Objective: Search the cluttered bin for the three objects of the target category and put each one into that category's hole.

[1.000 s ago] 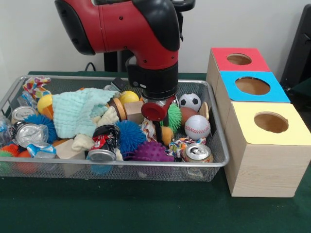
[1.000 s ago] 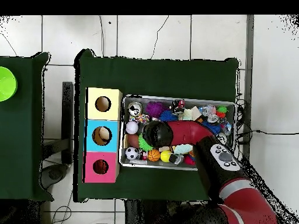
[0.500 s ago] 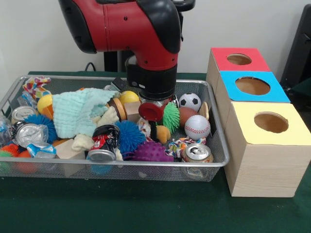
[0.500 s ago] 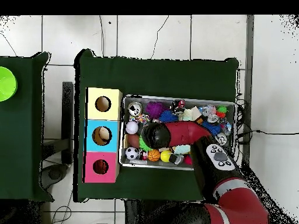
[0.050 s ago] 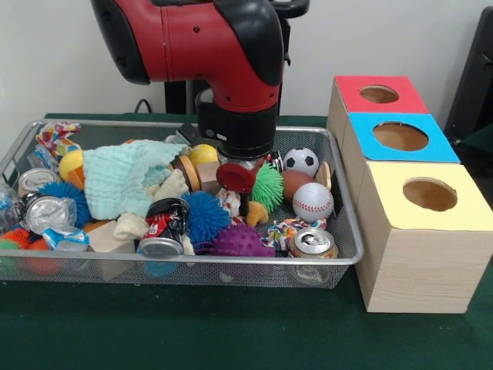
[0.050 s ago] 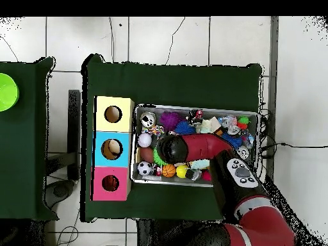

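At the front edge of the wire bin (image 5: 192, 266), a silver soda can (image 5: 312, 243) lies at about 5 o'clock of the pile with its top facing out, and a crushed red-and-black can (image 5: 165, 227) lies near 7 o'clock beside a purple spiky ball (image 5: 237, 240). A blue spiky ball (image 5: 205, 215) sits just behind those two. To its right a white baseball (image 5: 313, 201) rests against a brown ball (image 5: 293, 182), near the bin's right wall. A mint green cloth (image 5: 123, 177) is draped over the left half of the heap, with a crumpled silver can (image 5: 46, 212) and another blue spiky ball (image 5: 63, 194) at 9 o'clock of it. In the middle of the bin the gripper (image 5: 241, 202) reaches down into the clutter just beside a green spiky ball (image 5: 268, 186); a round red part hangs in front of it, and I cannot tell whether its fingers are apart or closed, or whether they hold anything. Behind, a soccer ball (image 5: 301, 161) lies toward 1 o'clock and a yellow ball (image 5: 205, 154) toward 11 o'clock of the gripper. On the green surface (image 5: 231, 331) right of the bin stands a row of three wooden boxes, each with a round hole on top: the yellow box (image 5: 416, 231) nearest, the blue box (image 5: 397, 139) behind it, the red box (image 5: 377, 94) farthest. In the overhead view the red arm (image 6: 205, 146) crosses the bin and covers its middle.
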